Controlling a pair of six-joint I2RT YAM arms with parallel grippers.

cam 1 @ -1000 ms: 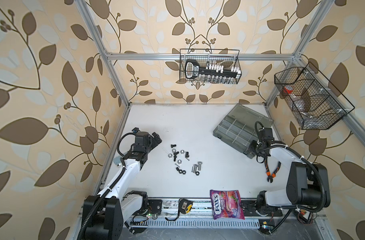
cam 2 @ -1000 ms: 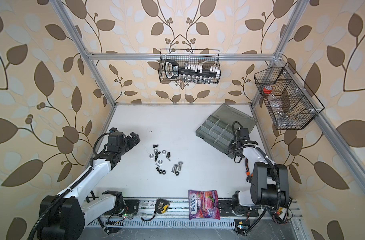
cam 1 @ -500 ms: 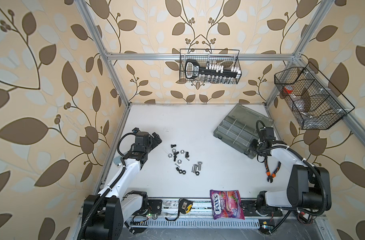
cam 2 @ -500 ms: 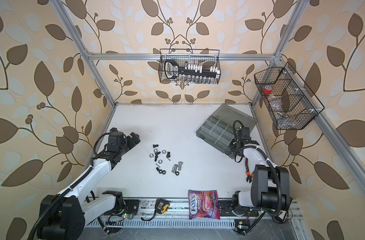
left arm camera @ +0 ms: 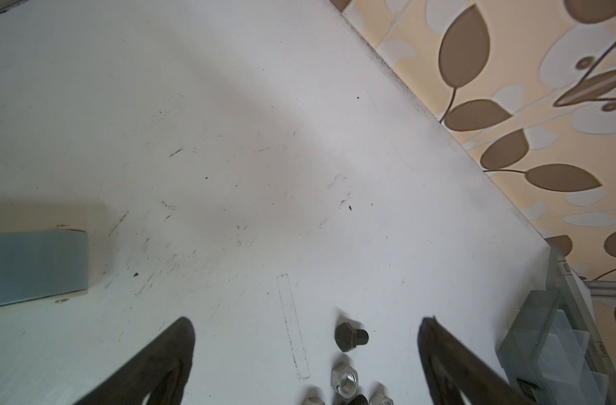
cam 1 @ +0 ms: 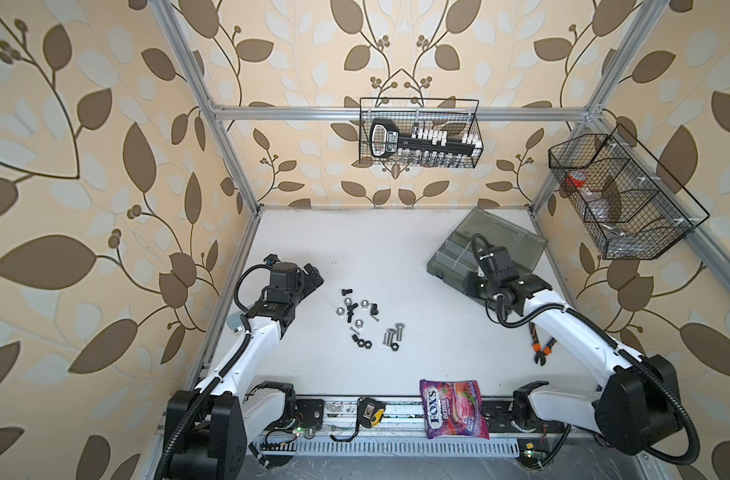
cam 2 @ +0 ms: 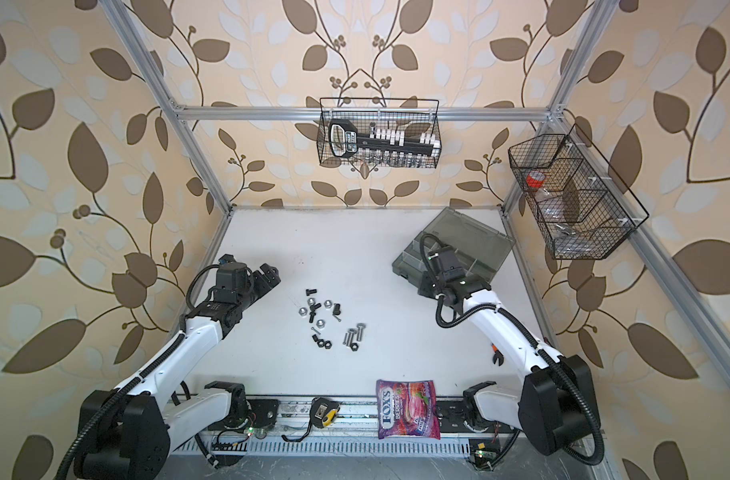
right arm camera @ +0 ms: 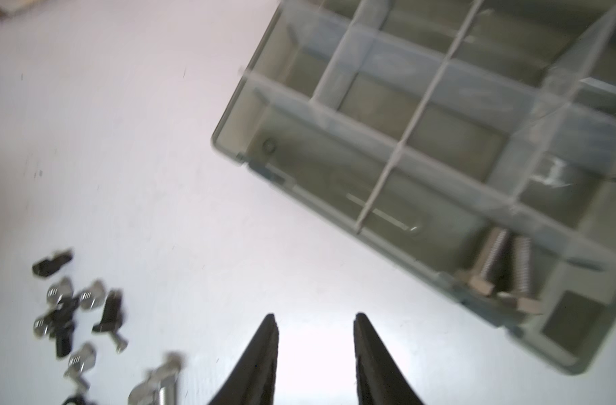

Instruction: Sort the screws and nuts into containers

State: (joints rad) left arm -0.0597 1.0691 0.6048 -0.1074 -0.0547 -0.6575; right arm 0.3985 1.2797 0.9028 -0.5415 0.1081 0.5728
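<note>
Landmark: the pile of loose screws and nuts in the middle of the table; every place below is given from it.
Front edge: a bag and a tape lie in front of the pile; pliers lie well to its right, partly under the right arm.
Pile: a few silver ones lie side by side at its front right, long axes running roughly front to back. Black screws and nuts are mixed at its back and left, some of them touching.
Left gripper: just left of the pile and a little behind it, well above the table. Its jaws are spread wide and empty. A black screw lies just ahead of them, within their span.
Right gripper: well right of the pile and behind it, at the box's near edge. Its jaws are part-way apart with nothing between them.
Box: right of and behind the pile, lid open. Two silver screws lie in a compartment close to the right gripper. A corner compartment may hold a nut, but it is too blurred to say.
Far walls: wire baskets hang behind the pile and to its right.
Step, by my reading: a drop looks finished, and the next pick comes from the pile.
Key relation: from the right jaws the pile lies leftward and frontward, well apart, while the left jaws are far nearer. Closing across a silver screw's front-to-back axis looks the surest grip.
</note>
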